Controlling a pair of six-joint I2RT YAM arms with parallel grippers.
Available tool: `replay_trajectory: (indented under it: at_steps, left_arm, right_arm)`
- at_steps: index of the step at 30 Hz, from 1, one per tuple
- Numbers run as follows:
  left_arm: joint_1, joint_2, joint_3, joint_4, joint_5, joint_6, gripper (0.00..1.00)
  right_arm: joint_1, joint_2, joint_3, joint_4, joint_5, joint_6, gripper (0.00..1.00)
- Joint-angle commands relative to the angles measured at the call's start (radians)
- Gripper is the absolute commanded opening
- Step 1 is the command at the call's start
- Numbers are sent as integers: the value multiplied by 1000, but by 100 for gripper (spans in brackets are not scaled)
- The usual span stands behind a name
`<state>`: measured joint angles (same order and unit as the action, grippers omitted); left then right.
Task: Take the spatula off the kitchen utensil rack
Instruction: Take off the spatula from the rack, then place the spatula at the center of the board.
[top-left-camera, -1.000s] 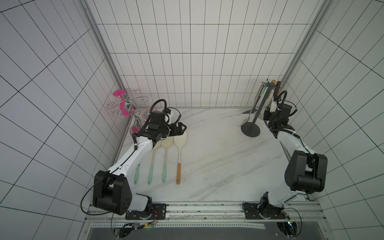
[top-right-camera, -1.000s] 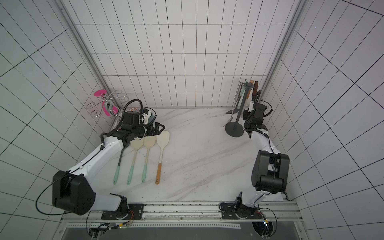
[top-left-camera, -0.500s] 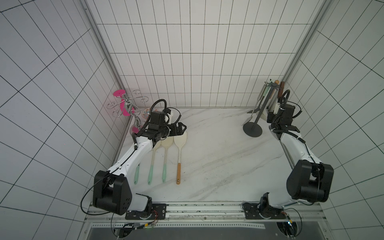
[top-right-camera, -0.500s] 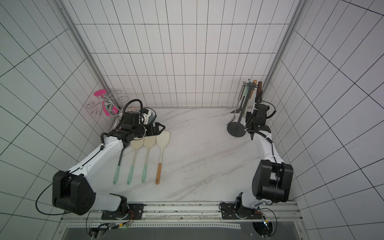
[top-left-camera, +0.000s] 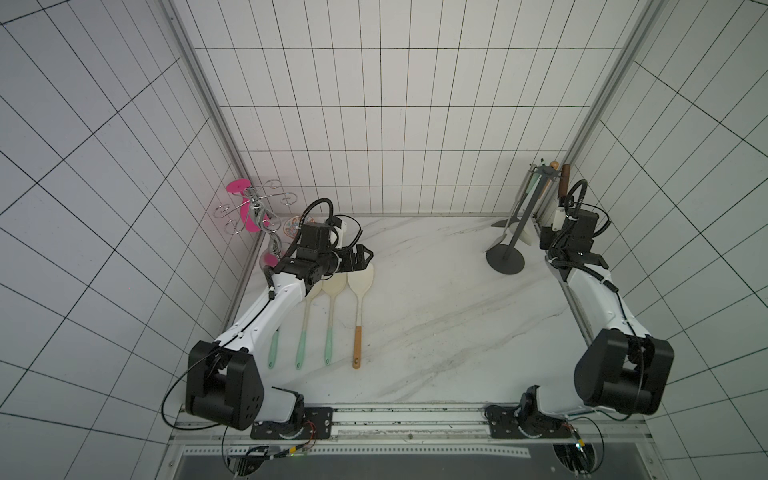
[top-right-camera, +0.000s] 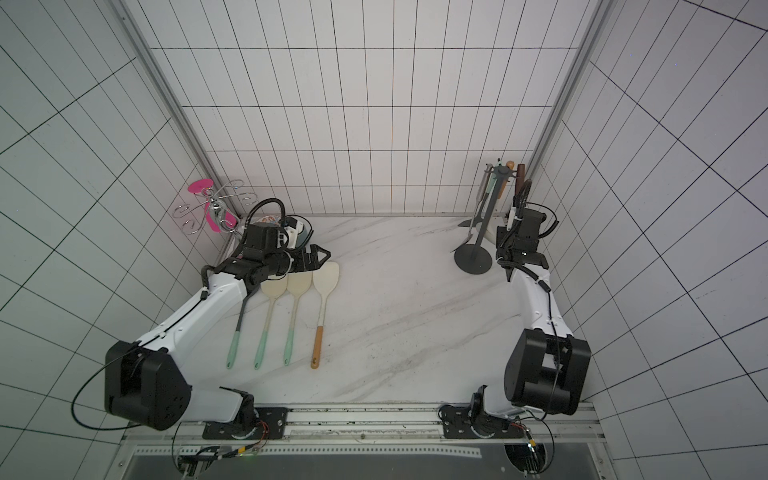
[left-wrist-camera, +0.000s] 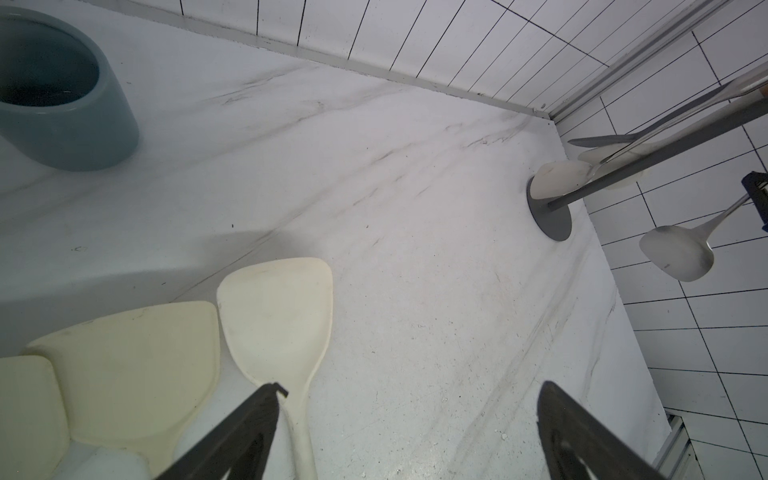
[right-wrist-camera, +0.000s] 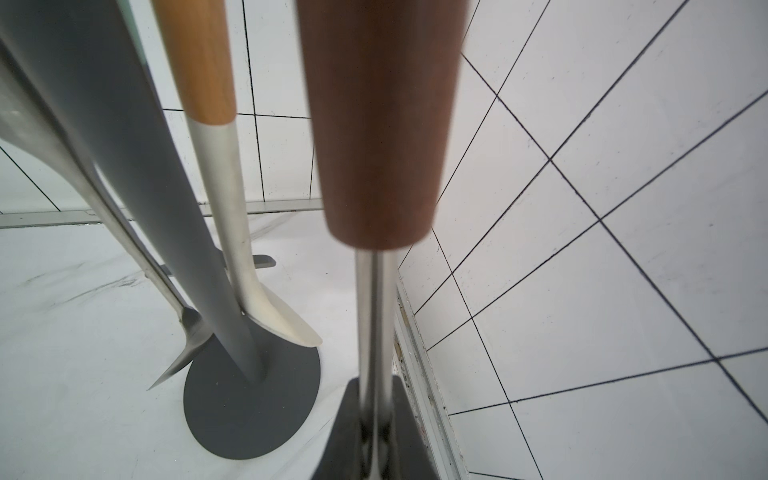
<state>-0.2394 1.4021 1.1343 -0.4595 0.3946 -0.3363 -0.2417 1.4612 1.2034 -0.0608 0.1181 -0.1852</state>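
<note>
at the far right corner of the white marble desk, the kitchen utensil rack stood just beside the tiled wall: a thin dark grey pole on a flat round base, with small hooks at the top. several utensils hung around the pole, among them a pale scoop with a light wooden handle and a grey metal turner. the spatula, with a dark brown wooden handle and a bright metal shaft, hung upright on the wall side of the rack. its handle top was close to the ring of hooks in both top views; whether it hung from a hook could not be told. the right fingers were closed around its metal shaft, below the brown handle. seen from the left wrist, its rounded metal head was in the air beside the rack's base, not touching it.

near the left edge, the left fingers stood wide apart and held nothing, over the far ends of a row of four utensils lying side by side on the desk, three with mint green handles and one with an orange-brown handle. a blue-grey cup sat at the far left corner, near a shiny chrome stand with curled arms and pink pieces on it.
</note>
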Motion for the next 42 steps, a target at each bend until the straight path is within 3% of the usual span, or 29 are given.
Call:
replay_trajectory:
  at_steps: [1, 5, 12, 19, 27, 33, 42]
  left_arm:
    - [-3, 2, -9, 28, 10, 5, 98]
    - [-3, -1, -9, 28, 3, 8, 98]
    - [-1, 2, -9, 28, 0, 10, 98]
    - [-1, -32, -10, 34, 16, 6, 98]
    - [-20, -89, -16, 51, 18, 11, 98]
    - [-26, -113, -27, 86, 70, 1, 98]
    - [-49, -136, -45, 135, 117, 0, 98]
  right_arm:
    - [-64, -50, 72, 145, -162, 32, 0]
    - [-76, -25, 78, 162, -247, 72, 0]
    - [-75, -36, 62, 157, -89, 125, 0]
    - [-74, -166, -60, 169, -69, 163, 0]
    - [-52, -334, -229, 192, -236, 331, 0]
    - [60, -378, -305, 205, -387, 379, 0]
    - [330, -290, -239, 96, -517, 149, 0]
